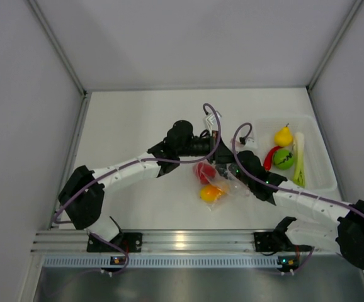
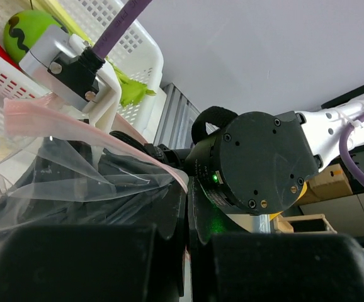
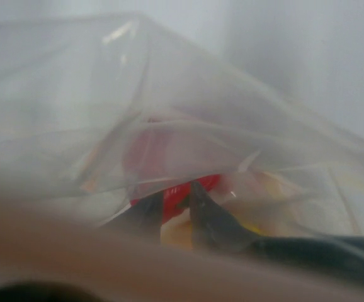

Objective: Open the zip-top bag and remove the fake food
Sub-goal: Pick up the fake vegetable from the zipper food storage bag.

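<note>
The left gripper's (image 2: 187, 217) jaws clench the zip-top bag's (image 1: 228, 183) pink strip (image 2: 62, 119) at mid-frame; the right gripper's (image 3: 176, 212) jaws stand slightly parted before the round red fake food piece inside.

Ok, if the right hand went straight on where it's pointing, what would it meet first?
Probably the red fake food piece inside the zip-top bag. The right hand points straight at it, though the blur hides whether a fold of film lies between.

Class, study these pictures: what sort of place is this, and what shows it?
Probably a robotics lab test cell: left arm and right arm bolted to an aluminium rail, plain white panels around a white table, toy food in a tray.
</note>
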`<state>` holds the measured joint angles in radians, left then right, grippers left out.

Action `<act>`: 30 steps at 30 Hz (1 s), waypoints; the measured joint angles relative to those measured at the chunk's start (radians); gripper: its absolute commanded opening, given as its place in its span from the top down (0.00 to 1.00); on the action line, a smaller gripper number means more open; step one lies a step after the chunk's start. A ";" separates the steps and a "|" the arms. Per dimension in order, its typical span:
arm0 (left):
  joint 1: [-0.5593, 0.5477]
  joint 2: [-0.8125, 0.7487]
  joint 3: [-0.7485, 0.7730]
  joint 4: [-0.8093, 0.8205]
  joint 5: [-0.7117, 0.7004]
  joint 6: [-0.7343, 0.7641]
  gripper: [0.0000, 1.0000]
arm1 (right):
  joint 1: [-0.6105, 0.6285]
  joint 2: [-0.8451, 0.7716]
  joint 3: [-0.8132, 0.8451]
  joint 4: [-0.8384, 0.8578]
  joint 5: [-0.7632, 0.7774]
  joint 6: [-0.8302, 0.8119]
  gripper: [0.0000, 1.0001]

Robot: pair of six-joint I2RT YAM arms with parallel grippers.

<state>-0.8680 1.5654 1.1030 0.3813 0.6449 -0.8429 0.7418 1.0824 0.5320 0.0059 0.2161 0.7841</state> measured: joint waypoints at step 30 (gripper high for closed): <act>-0.060 -0.065 -0.072 0.026 -0.266 0.050 1.00 | 0.061 0.065 0.092 -0.150 -0.050 0.124 1.00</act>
<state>-0.9279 1.5002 1.0313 0.4076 0.3786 -0.7929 0.8024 1.1477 0.6235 -0.1440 0.1658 0.9077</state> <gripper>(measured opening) 0.023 0.006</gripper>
